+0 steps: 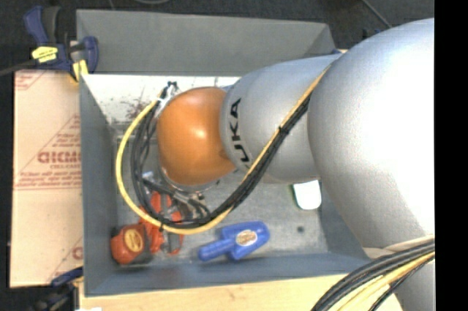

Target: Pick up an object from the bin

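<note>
Closest to me, along the near wall of the grey bin (205, 39), lie two things: a blue plastic, pistol-shaped piece with a gold oval label (235, 241), and to its left a round orange thing with a dark face (130, 244), perhaps a tape measure, tucked into the corner. Just beyond them the arm (292, 126) reaches down into the bin's left middle. Its orange wrist cover (191, 135) and a looped yellow cable (121, 156) hide whatever is underneath. Red and black bits show below the cover, just beside the round orange thing; I can't say whether they belong to the robot or the bin.

Whether the jaws are released or clenched I cannot tell, nor whether anything is between them. A small white block (308, 195) sits apart, under the arm's shoulder side.

I'd judge this the reach-and-grasp stage, low over that corner. Next it needs a firm close, then a straight lift clear of the near wall.
</note>
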Action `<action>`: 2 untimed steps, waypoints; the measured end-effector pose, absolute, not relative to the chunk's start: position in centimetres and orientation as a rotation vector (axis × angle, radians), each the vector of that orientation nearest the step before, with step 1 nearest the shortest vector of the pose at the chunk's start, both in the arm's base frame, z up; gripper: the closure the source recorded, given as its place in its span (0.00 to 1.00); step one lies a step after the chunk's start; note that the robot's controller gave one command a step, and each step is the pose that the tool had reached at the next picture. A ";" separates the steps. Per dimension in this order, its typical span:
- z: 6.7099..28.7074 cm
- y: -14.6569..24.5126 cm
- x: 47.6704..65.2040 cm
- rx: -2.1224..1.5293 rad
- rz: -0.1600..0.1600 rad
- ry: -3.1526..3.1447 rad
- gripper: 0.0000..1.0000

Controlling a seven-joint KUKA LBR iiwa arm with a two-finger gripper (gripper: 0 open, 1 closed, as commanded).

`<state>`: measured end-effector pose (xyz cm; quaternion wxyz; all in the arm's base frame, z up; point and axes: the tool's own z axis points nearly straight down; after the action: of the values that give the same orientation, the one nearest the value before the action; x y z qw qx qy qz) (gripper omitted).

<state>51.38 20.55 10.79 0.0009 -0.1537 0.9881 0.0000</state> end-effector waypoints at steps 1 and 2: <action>8.6 20.8 49.3 -0.670 0.002 3.066 0.00; 7.5 20.9 48.9 -0.219 0.011 3.094 1.00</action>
<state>48.89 20.93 7.54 0.0197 -0.0707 0.9973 0.0035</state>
